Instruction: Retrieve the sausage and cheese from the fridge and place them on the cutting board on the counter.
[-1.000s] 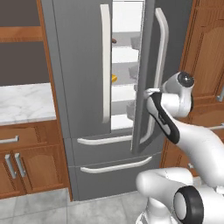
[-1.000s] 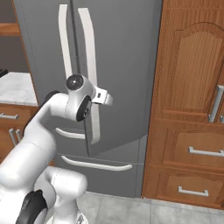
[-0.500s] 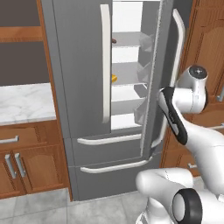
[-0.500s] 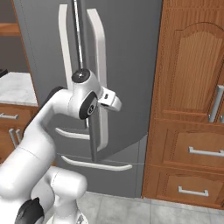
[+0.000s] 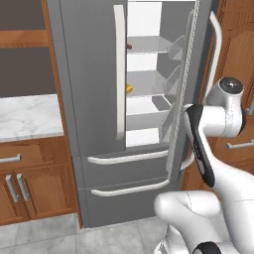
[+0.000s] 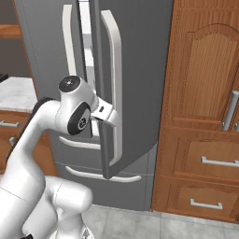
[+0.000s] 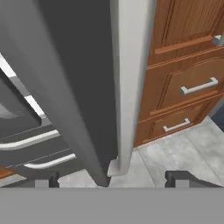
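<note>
I have the gripper (image 7: 112, 178) spread wide astride the fridge's (image 5: 94, 99) right door handle (image 7: 127, 83), centre frame; door is ajar, exposing cheese (image 5: 129, 89) on a shelf.

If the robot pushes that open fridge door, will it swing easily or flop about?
The fridge door looks like a tall rigid slab, so it would likely swing stiffly on its hinge without flexing. Its shelf bins look empty, so probably little weight. The smooth handle may be slippery.

One fridge (image 5: 94, 99) with two long door handles and two drawers, one counter (image 5: 27, 116), one cheese (image 5: 129, 89).
</note>
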{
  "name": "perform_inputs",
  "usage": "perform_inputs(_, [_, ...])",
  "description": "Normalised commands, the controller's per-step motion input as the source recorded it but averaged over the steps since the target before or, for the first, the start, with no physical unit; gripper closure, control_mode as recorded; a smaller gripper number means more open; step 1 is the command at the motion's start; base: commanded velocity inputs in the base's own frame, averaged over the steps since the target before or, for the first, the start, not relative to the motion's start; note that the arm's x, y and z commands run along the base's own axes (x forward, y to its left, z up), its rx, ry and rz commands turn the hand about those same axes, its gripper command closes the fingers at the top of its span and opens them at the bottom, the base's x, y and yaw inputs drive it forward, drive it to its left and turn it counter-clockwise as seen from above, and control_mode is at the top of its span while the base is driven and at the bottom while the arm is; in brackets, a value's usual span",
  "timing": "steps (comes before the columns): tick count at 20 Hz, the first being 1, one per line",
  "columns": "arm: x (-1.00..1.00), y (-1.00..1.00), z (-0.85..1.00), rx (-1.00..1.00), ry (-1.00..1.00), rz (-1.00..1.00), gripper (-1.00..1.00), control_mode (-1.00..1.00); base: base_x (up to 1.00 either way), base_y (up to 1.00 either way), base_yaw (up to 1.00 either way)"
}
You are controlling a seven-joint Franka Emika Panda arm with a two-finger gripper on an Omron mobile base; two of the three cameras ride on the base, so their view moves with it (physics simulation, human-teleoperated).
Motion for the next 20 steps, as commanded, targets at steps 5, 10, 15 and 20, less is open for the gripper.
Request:
perform_inputs(5, [-0.25,0.71,-0.01,0.00,-0.01,-0.11,-1.00,-1.00,0.00,0.00,0.00])
perform_inputs(10, [0.24,0.60,0.01,0.03,0.02,-0.24,-1.00,-1.00,0.00,0.00,0.00])
perform_inputs(15, [0.39,0.45,0.01,0.14,0.00,-0.28,-1.00,-1.00,0.00,0.00,0.00])
perform_inputs(20, [0.45,0.22,0.01,0.28,0.00,-0.29,-1.00,-1.00,0.00,0.00,0.00])
